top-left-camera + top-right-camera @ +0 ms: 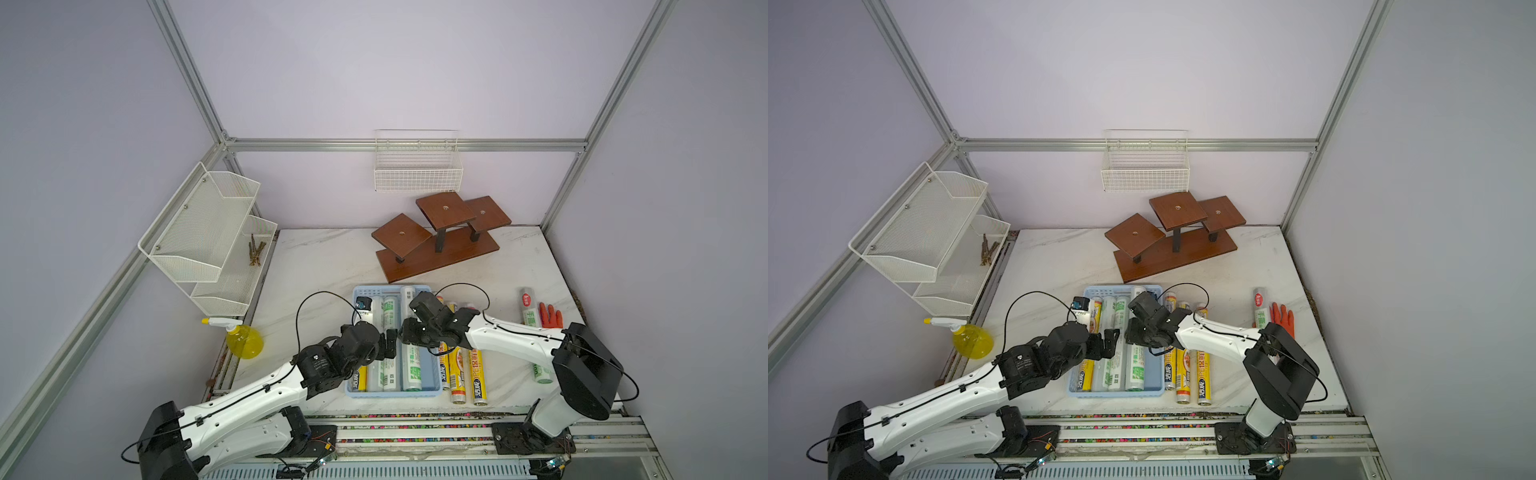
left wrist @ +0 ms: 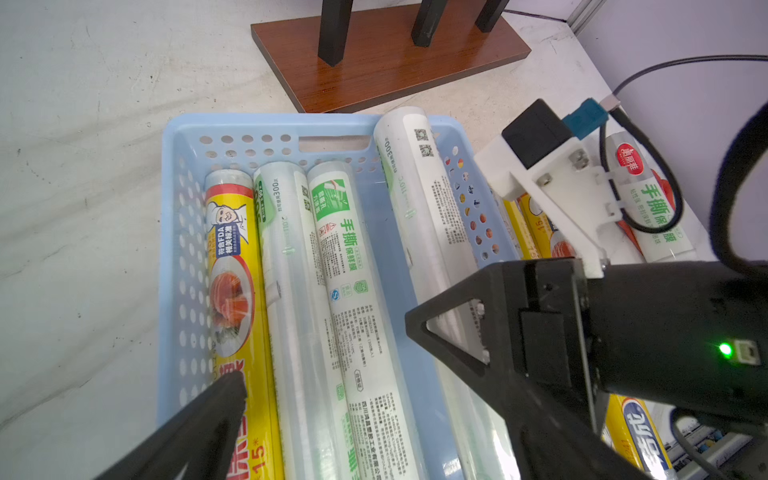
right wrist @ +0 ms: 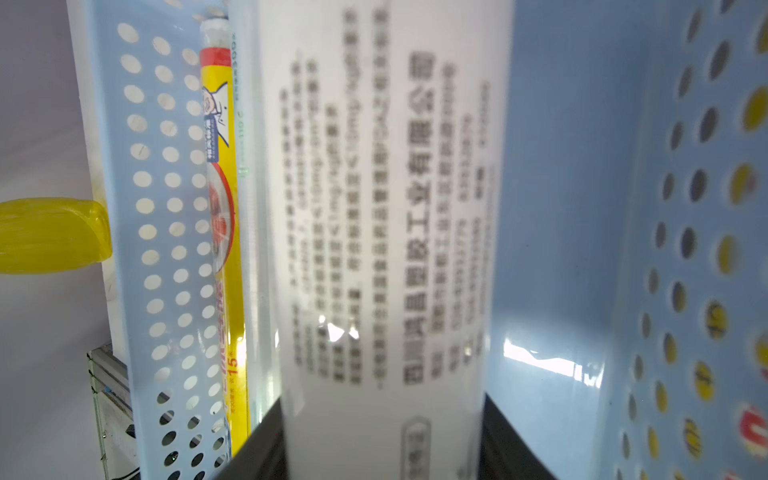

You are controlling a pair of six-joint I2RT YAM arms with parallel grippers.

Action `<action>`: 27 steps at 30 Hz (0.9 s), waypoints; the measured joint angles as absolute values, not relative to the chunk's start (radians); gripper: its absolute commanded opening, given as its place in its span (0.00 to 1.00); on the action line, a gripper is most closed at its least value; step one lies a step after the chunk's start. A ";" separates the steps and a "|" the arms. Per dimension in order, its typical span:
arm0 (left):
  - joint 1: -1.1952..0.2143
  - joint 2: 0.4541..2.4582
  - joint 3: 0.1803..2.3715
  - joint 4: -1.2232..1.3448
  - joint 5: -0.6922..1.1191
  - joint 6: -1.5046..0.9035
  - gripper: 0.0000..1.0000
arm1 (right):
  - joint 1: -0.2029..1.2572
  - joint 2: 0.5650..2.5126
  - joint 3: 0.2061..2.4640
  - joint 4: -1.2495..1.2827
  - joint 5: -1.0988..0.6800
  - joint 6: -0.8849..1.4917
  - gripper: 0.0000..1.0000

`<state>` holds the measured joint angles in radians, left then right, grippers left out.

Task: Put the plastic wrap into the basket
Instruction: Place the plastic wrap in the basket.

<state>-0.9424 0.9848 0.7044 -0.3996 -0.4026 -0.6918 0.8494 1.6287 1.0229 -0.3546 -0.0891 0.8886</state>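
The light blue basket lies at the table's front middle. It holds a yellow plastic wrap roll and two whitish rolls side by side. My right gripper is shut on another whitish roll inside the basket; that roll's far end rests on the back rim. My left gripper hangs open over the basket's left rolls, gripping nothing. Three yellow rolls lie on the table right of the basket. A whitish roll lies further right.
A red glove lies beside the far-right roll. A brown wooden stand is behind the basket, and a yellow spray bottle at the left edge. A white wire basket and mesh shelf hang on the walls.
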 measured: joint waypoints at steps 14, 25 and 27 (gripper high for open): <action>-0.942 1.045 0.705 -0.435 -0.396 -0.688 1.00 | 0.848 1.715 1.023 -0.337 -0.097 0.897 0.53; -0.942 1.047 0.705 -0.435 -0.395 -0.688 1.00 | 0.849 1.728 1.033 -0.342 -0.086 0.896 0.61; -0.942 1.047 0.705 -0.435 -0.394 -0.688 1.00 | 0.849 1.728 1.034 -0.344 -0.086 0.895 0.61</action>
